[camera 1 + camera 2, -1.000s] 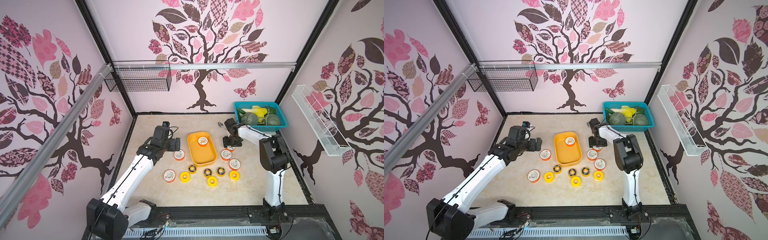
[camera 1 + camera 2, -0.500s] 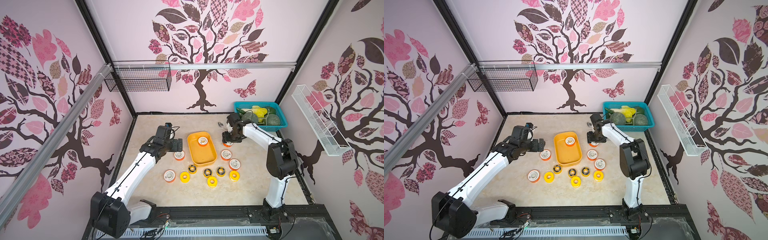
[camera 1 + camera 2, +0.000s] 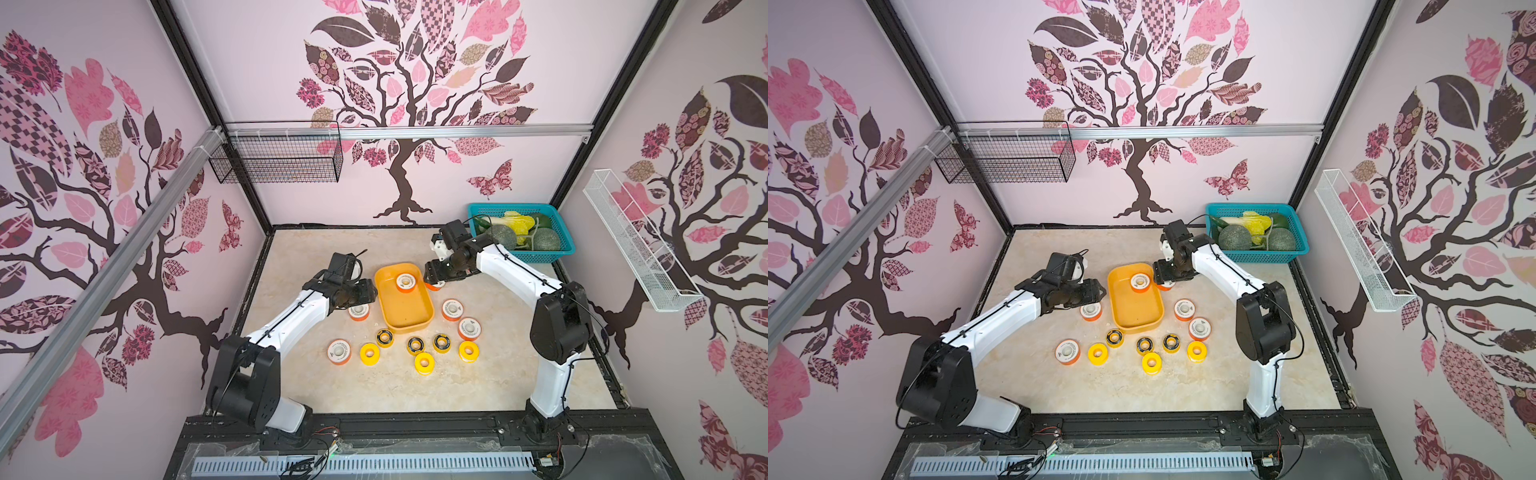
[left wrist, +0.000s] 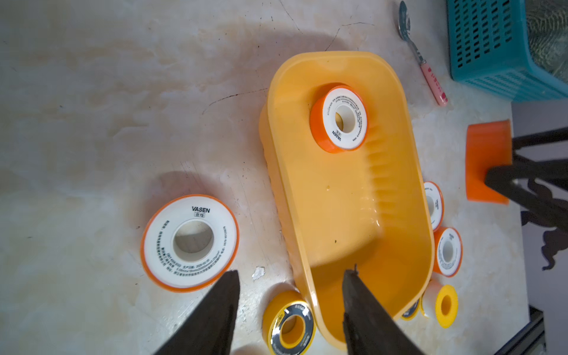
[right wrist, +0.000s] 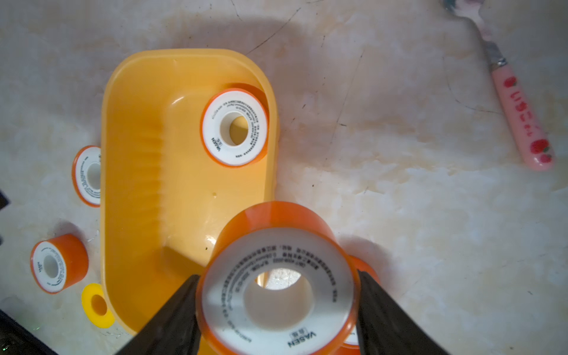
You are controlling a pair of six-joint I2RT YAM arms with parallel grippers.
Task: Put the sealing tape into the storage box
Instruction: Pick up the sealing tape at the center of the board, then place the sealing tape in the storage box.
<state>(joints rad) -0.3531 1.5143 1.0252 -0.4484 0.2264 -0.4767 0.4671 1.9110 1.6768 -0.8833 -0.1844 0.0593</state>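
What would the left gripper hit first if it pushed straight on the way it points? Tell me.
Most likely the storage box: the left gripper, open and empty, aims at its near side wall. A black-and-yellow tape roll lies close beside that line; depth is unclear.

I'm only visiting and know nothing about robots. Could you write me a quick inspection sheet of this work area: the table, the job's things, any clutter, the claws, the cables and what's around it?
Surface: beige marble-look tabletop with hairline cracks.
Job's things: yellow storage box holds one orange roll; ten more rolls lie on the table around it.
Clutter: pink-handled spoon; teal basket of vegetables.
Claws: left claw open and empty at the box's edge; right claw shut on a second orange roll, just outside the box.
Cables: loose wires at the front rail.
Surroundings: tree-patterned walls; black wire basket; white wire shelf.
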